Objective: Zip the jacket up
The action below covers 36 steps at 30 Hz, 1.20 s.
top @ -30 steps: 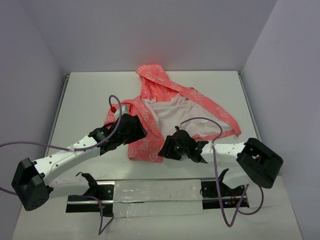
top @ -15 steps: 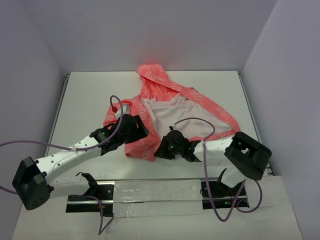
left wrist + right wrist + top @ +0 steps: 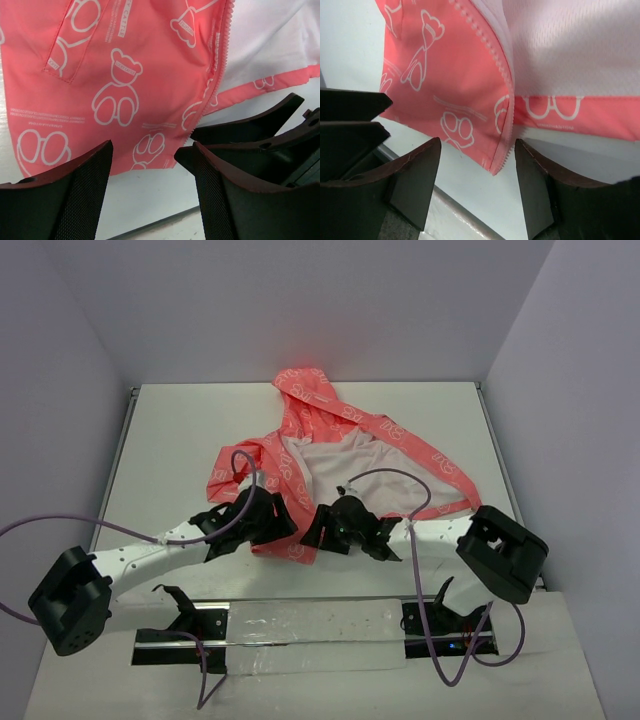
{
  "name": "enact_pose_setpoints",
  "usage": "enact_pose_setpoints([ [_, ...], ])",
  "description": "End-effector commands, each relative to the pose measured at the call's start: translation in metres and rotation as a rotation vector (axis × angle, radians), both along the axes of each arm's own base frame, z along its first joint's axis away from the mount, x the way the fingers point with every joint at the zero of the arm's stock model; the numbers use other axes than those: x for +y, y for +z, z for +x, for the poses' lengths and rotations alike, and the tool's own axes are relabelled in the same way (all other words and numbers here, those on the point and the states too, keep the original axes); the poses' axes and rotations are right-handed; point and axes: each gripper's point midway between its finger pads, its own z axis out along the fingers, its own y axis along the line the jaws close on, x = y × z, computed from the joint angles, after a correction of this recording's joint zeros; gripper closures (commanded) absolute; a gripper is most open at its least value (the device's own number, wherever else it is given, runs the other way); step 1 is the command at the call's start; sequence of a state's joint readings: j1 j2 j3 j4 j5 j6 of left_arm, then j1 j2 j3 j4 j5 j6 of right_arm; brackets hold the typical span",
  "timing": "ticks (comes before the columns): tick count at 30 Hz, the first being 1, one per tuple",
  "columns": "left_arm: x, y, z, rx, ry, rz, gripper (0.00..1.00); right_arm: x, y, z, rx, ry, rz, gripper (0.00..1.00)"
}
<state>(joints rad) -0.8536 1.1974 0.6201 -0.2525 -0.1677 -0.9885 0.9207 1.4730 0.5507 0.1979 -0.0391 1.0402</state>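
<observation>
**Progress.** Zipping has not started. The small coral-pink hooded jacket of thin fabric with white bear prints (image 3: 300,430) lies wide open with its pale mesh lining showing. The two front edges are well apart at the hem, and no slider can be made out.

**Grippers.** The left gripper (image 3: 148,155) is spread and holds nothing. It hangs over the hem of one front panel. The right gripper (image 3: 477,150) is likewise spread and empty, with the bottom end of the coral zipper teeth (image 3: 506,100) between its fingers but not pinched.

**Remaining.** In my judgement the whole job is left: seize the hem ends, mate them and draw the slider up.

**Condition and location.** The jacket lies flat on the white table (image 3: 170,440), with its hood towards the far wall and its hem just ahead of both grippers.
</observation>
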Motion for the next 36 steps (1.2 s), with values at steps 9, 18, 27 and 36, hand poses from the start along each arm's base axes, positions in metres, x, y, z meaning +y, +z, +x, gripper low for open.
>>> enact_pose_setpoints([
  [9,0.002,0.018,0.005,-0.076,0.059,-0.114,0.29,0.006,-0.009,0.023,-0.023,0.011,-0.124,0.43],
  [18,0.013,0.005,-0.001,-0.071,0.045,-0.07,0.27,0.004,0.022,0.028,-0.094,0.016,-0.11,0.91],
  [27,-0.028,0.045,-0.017,-0.208,-0.258,-0.258,0.31,-0.001,0.086,0.035,-0.294,0.125,-0.08,1.0],
  [36,-0.051,0.088,-0.039,-0.315,-0.474,-0.413,0.38,0.014,0.153,0.025,-0.445,0.232,0.132,1.0],
])
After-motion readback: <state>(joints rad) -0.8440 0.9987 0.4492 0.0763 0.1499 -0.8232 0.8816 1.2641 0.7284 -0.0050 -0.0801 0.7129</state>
